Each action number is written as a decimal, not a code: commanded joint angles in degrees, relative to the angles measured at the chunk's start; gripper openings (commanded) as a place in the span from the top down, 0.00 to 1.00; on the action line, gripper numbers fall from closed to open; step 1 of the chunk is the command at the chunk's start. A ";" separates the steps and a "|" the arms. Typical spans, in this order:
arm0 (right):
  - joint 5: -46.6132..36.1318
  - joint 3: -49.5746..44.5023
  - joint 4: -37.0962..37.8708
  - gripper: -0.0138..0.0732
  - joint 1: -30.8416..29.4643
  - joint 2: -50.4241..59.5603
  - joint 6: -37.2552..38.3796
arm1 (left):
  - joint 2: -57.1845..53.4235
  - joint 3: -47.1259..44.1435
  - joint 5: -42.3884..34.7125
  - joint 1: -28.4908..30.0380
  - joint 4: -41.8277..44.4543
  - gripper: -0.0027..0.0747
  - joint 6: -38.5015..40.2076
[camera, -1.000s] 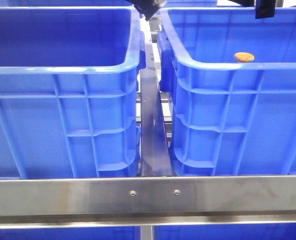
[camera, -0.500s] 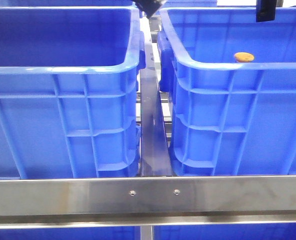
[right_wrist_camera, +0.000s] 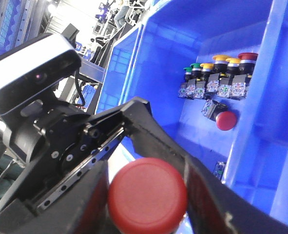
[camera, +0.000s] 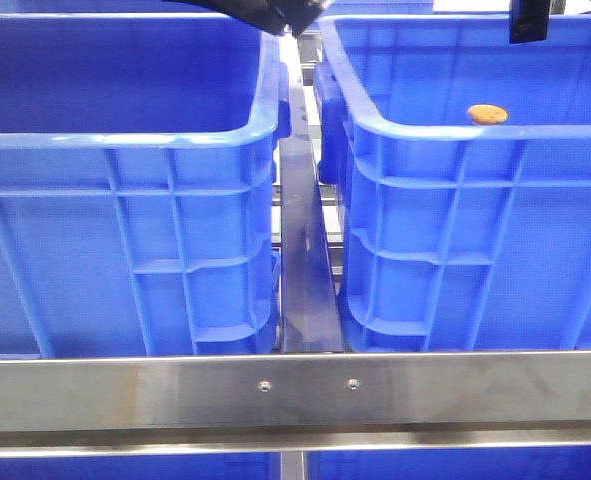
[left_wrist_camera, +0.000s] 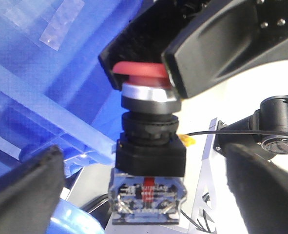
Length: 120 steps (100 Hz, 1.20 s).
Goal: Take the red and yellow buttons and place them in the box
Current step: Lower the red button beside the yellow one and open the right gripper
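My right gripper (right_wrist_camera: 147,195) is shut on the dark red button's (right_wrist_camera: 147,191) domed cap. In the left wrist view that red button (left_wrist_camera: 140,72) hangs from the right gripper's jaws, with its black body and clear contact block (left_wrist_camera: 147,199) below. My left gripper (left_wrist_camera: 144,195) is open, its fingers (left_wrist_camera: 22,195) wide apart on either side of the block and not touching it. An orange-yellow button (camera: 487,114) shows over the near rim of the right blue box (camera: 455,130). The left blue box (camera: 125,135) shows nothing inside.
A steel rail (camera: 300,250) runs between the crates and a steel bar (camera: 295,390) crosses in front. The right wrist view shows a crate holding a row of green, yellow and red buttons (right_wrist_camera: 217,73) and a loose red one (right_wrist_camera: 225,120). The left arm's camera (right_wrist_camera: 31,85) is close by.
The dark left arm part at the top of the front view has moved left, over the left crate's far rim. The yellow button and the crates have not moved.
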State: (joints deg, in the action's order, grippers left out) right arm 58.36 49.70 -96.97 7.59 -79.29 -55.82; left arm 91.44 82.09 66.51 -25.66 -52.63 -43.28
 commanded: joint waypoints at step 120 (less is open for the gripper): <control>-36.48 10.01 -0.64 0.49 -20.01 -4.52 -37.45 | -2.21 1.70 1.29 -0.33 -3.88 0.11 0.09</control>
State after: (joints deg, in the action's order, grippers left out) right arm 21.61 56.36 -94.91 -12.09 -83.48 -90.09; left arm 91.44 82.09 68.08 -25.66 -52.63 -43.28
